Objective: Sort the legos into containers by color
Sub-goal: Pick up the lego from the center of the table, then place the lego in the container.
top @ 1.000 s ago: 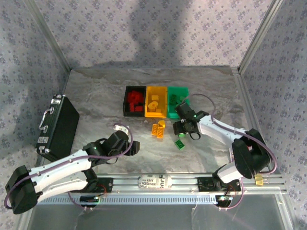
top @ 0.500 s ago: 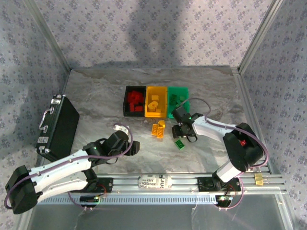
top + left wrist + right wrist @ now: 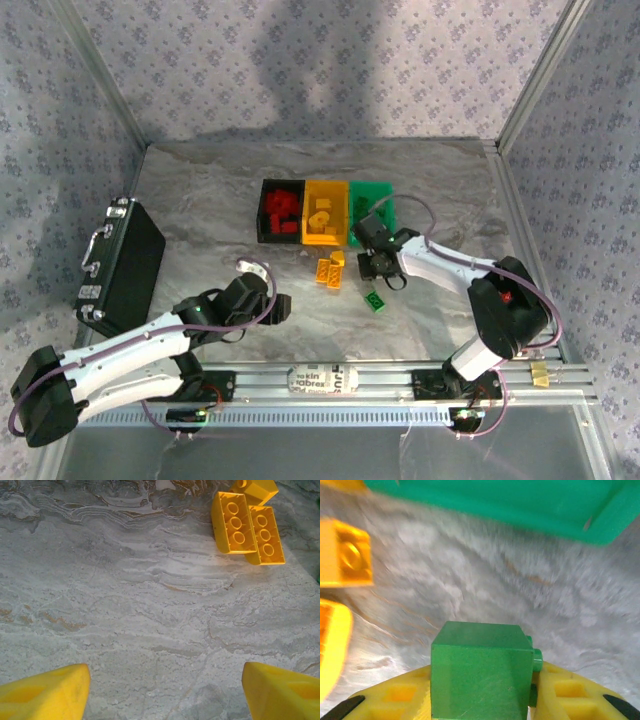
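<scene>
My right hand (image 3: 482,697) is clamped on a green brick (image 3: 479,667) and holds it just short of the green container (image 3: 520,505), ready for a drop by colour. My left hand (image 3: 162,690) stands wide and empty over bare worktop (image 3: 125,610), near the yellow bricks (image 3: 247,527) that I judge are due for the yellow container (image 3: 324,222). The white label (image 3: 318,379) on the front rail (image 3: 385,377) carries print that is only partly readable.

1 overhead, 2 wrist close-ups — shared tabletop (image 3: 220,190)
</scene>
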`<state>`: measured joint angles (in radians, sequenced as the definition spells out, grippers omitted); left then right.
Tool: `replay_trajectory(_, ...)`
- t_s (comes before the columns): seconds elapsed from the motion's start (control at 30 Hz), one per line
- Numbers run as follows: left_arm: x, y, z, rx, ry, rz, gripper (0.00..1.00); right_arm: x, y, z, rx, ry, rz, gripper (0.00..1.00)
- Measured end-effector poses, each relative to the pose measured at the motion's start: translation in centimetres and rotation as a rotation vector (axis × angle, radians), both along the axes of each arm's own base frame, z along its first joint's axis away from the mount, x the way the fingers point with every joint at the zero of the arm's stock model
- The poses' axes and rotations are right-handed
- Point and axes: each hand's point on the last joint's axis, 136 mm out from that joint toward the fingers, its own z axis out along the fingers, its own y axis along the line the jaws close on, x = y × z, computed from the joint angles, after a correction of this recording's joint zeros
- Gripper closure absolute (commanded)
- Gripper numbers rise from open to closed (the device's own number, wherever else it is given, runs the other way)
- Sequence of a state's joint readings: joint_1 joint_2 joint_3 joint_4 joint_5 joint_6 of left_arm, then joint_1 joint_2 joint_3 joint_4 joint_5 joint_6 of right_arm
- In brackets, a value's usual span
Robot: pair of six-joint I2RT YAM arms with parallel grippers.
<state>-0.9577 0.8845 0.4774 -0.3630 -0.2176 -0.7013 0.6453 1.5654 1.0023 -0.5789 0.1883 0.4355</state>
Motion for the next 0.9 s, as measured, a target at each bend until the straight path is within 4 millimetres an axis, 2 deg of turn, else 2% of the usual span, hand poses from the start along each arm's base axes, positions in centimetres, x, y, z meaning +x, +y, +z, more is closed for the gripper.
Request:
replay_trajectory(0.23, 0.0, 0.0, 0.2, -0.007, -0.005, 0.000, 0.21, 6.4, 0.9, 8.1, 0.052, -0.166, -0.015, 0.61)
replay_trajectory(0.27, 0.0, 0.0, 0.3, -0.008, -0.006, 0.000, 0.21, 7.3, 0.9, 8.9, 0.057, -0.183, -0.020, 0.60)
replay_trajectory(0.3, 0.0, 0.0, 0.4, -0.012, -0.009, 0.000, 0.20, 8.4, 0.9, 9.6, 0.062, -0.199, -0.027, 0.52)
replay_trajectory(0.33, 0.0, 0.1, 0.5, -0.015, -0.011, 0.000, 0.20, 9.2, 0.8, 10.0, 0.064, -0.207, -0.035, 0.44)
replay_trajectory(0.4, -0.1, 0.1, 0.6, -0.018, -0.012, 0.000, 0.21, 10.7, 0.6, 10.0, 0.058, -0.202, -0.042, 0.34)
replay_trajectory(0.47, -0.1, 0.1, 0.6, -0.018, -0.012, 0.000, 0.20, 11.6, 0.3, 9.6, 0.048, -0.192, -0.045, 0.30)
replay_trajectory(0.6, -0.4, 0.2, 0.4, -0.006, -0.004, -0.009, 0.20, 10.8, -0.1, 8.6, 0.031, -0.171, -0.043, 0.28)
replay_trajectory(0.8, -0.4, 0.1, -0.1, 0.016, 0.010, -0.014, 0.19, 5.9, -0.9, 8.2, 0.038, -0.155, -0.023, 0.28)
replay_trajectory(0.9, -0.2, -0.4, -0.4, 0.039, 0.023, -0.020, 0.18, 3.2, -1.7, 7.2, 0.046, -0.142, -0.028, 0.28)
